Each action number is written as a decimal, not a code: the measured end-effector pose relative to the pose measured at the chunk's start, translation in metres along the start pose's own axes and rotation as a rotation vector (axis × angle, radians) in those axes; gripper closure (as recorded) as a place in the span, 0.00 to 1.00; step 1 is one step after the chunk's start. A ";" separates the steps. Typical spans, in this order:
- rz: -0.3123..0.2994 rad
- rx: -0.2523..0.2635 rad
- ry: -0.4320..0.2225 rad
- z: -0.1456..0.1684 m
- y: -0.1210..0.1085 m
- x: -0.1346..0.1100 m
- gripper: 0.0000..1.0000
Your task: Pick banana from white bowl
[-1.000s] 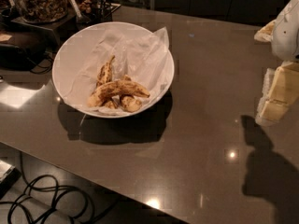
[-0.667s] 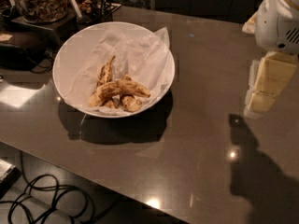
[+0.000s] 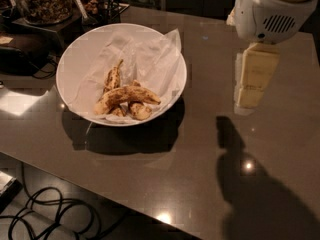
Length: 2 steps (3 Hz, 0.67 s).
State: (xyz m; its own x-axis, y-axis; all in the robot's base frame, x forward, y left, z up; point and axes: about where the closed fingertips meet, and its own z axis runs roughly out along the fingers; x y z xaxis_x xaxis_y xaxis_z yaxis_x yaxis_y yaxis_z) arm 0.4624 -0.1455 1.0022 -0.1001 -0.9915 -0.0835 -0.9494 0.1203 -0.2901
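The white bowl (image 3: 80, 54) stands on the brown table at the left, lined with crumpled white paper. In it lies the banana (image 3: 125, 96), long, curved, yellow with brown spots. A slimmer banana (image 3: 113, 76) with an upturned stem lies behind it, and short banana pieces (image 3: 140, 112) lie in front. My gripper (image 3: 250, 86) hangs from the white arm at the upper right, above the table, well to the right of the bowl and apart from it. It holds nothing that I can see.
The brown table (image 3: 200, 149) reaches to its front edge at the lower left. Black cables (image 3: 45, 216) lie on the floor below. Dark containers with brown contents (image 3: 40, 4) and a black device (image 3: 20, 59) stand behind and left of the bowl.
The arm and gripper have moved left and into view, toward the bowl. The bowl and bananas have not moved.
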 end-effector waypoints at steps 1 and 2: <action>0.000 0.000 0.000 0.000 0.000 0.000 0.00; -0.064 -0.039 -0.010 0.016 -0.010 -0.048 0.00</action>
State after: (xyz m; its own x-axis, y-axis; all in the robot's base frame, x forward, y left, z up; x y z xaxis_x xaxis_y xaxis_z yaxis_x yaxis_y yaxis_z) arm 0.4814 -0.0982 0.9938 -0.0355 -0.9965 -0.0758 -0.9646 0.0540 -0.2580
